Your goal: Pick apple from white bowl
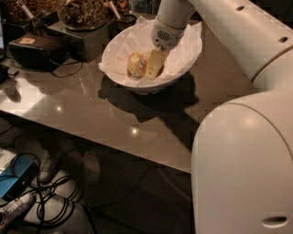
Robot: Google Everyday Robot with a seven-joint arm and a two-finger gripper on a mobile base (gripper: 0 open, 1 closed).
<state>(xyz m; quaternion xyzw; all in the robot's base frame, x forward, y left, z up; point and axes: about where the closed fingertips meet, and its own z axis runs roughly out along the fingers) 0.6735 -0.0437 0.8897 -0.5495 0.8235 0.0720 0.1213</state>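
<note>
Gray table [91, 107], upper center: gripper [154, 67] is reaching into the white bowl [151, 86], sitting right beside the apple [136, 64]; can't tell grip state.

- The table [91, 109], grey and glossy, is reflecting two small spots of light.
- A pale apple [134, 64] is lying on crinkled paper [185, 48].
- A black case [36, 49] is sitting at the table's far left, with a thin cable [68, 74] trailing from it across the top.
- A dark box [80, 39] is standing just beside the case, carrying a dish [82, 13] of brown, lumpy stuff.
- A small dark cup [124, 20] is sitting near the box, with a utensil sticking out of it.
- Black cords [50, 205] are lying in loops on the floor, near a blue box [16, 180].
- A white shoe [13, 208] is showing at the lower left edge.
</note>
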